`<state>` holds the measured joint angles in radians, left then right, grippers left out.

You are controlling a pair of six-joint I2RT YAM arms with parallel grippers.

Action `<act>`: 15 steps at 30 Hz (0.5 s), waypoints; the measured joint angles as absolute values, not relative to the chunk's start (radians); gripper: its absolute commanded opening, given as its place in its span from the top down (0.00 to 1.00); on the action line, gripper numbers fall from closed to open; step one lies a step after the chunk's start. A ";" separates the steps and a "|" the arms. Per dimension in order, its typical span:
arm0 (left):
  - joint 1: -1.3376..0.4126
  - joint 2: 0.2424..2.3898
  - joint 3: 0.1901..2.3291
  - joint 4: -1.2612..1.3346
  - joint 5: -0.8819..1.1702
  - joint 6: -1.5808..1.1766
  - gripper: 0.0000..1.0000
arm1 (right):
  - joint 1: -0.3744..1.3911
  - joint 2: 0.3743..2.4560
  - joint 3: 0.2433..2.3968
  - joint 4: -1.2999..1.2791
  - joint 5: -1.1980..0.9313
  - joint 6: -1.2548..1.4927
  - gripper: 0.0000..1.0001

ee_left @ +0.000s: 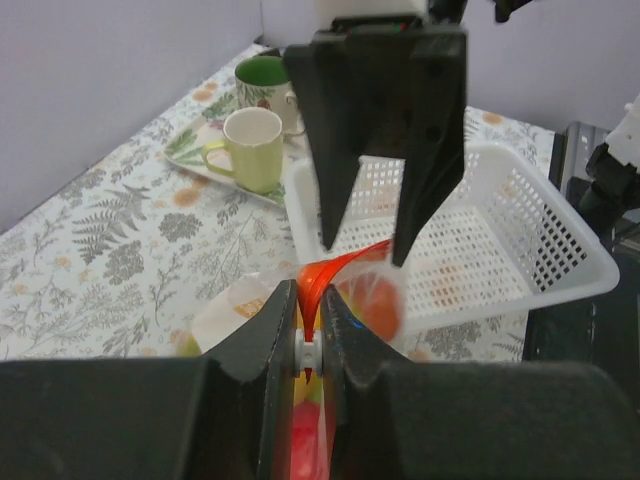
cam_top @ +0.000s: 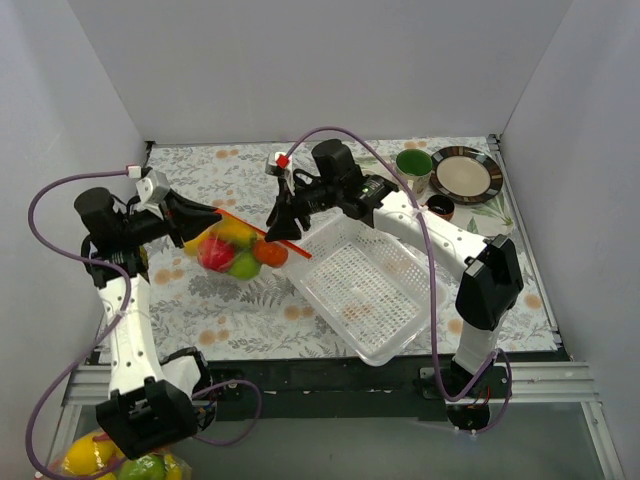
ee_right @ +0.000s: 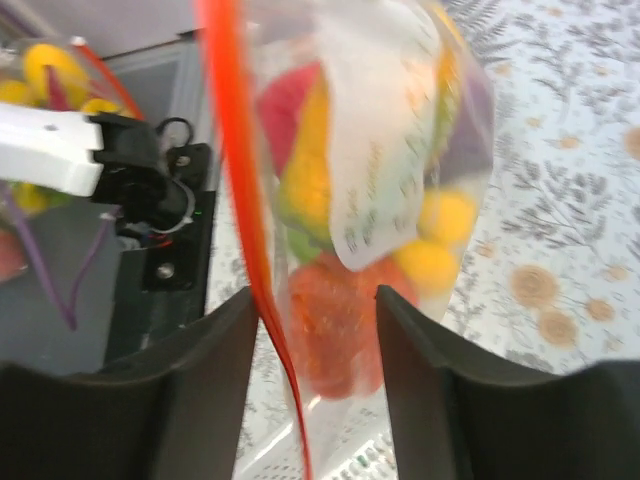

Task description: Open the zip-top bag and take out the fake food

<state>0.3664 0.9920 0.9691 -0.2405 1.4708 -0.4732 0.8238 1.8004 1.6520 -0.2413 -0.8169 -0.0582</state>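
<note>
Left fingers (cam_top: 213,213) pinch the bag (cam_top: 240,245) by its red strip (cam_top: 240,222), fake food (cam_top: 215,253) inside, just left of the basket (cam_top: 370,290) on the worktop (cam_top: 200,310). From my left wrist, they sit pressed together on that strip, my right fingers (ee_left: 335,150) opposite. From my right wrist, those fingers stand spread, the strip running between them.
</note>
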 measured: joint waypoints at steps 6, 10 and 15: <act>0.371 0.824 0.867 0.129 1.479 -0.820 1.00 | 0.834 1.806 1.663 -0.229 -0.686 -0.119 0.12; 0.371 0.785 0.835 0.233 1.485 -0.926 1.00 | 0.863 1.770 1.611 -0.152 -0.649 -0.131 0.09; 0.371 0.786 0.830 0.279 1.489 -0.996 1.00 | 0.910 1.729 1.610 -0.109 -0.610 -0.161 0.09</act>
